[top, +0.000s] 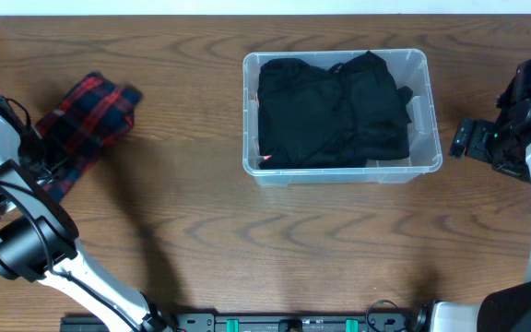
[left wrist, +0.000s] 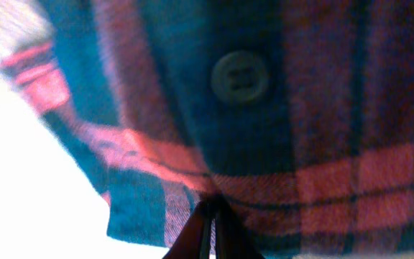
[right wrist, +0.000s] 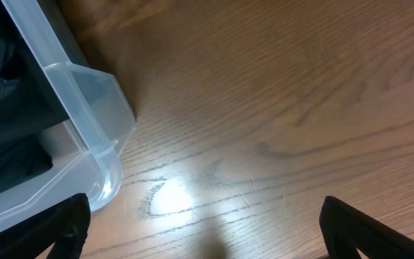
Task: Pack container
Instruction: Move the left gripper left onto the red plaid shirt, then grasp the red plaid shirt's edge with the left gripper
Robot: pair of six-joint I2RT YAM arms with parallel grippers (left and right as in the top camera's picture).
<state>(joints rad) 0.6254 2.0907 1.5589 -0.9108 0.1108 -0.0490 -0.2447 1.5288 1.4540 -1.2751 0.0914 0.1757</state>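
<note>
Filling the container, black clothing.

My left gripper sits at the bottom centre of the frame, its dark fingers pressed together on an edge of the plaid cloth. This red and blue cloth fills most of the frame, blurred. A round dark button lies on it, above centre. The left is washed-out white.
</note>
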